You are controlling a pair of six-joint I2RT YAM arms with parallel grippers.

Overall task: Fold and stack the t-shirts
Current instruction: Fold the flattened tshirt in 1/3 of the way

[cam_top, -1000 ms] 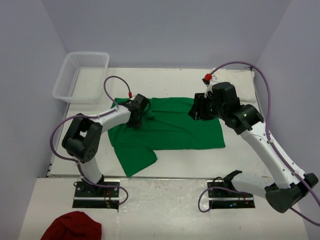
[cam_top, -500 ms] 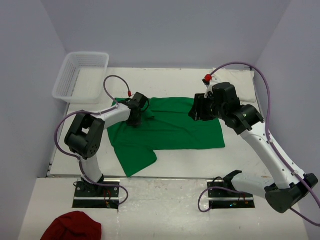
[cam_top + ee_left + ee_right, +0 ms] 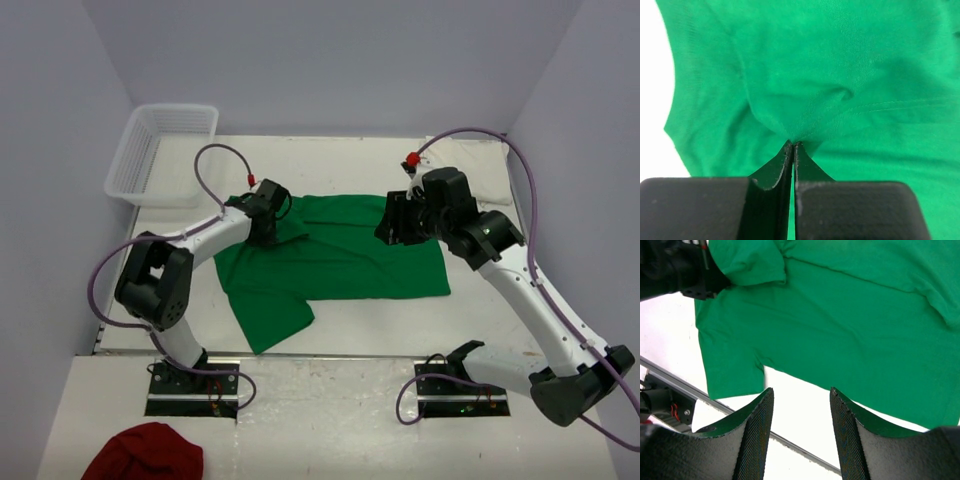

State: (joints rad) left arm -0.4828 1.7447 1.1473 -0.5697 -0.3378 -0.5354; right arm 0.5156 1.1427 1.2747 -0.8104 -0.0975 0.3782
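The bright green t-shirt (image 3: 340, 255) lies spread on the white table, one sleeve pointing to the near left. My left gripper (image 3: 267, 228) is shut on a pinch of the shirt's fabric near its upper left part. In the left wrist view the fingertips (image 3: 792, 145) meet on a raised pucker of green cloth (image 3: 840, 75). My right gripper (image 3: 392, 224) is open and empty, held above the shirt's upper right part. Its wrist view shows the shirt (image 3: 840, 325) below the spread gripper (image 3: 801, 396). A cream-white cloth (image 3: 478, 158) lies at the back right corner.
A clear plastic basket (image 3: 165, 150) stands at the back left. A dark red cloth (image 3: 145, 452) lies on the near shelf at the bottom left. A metal rail (image 3: 670, 374) runs along the table's front edge.
My left gripper has moved a little toward the back of the table with the green fabric pinched, and its elbow has swung left. The right arm has barely moved.
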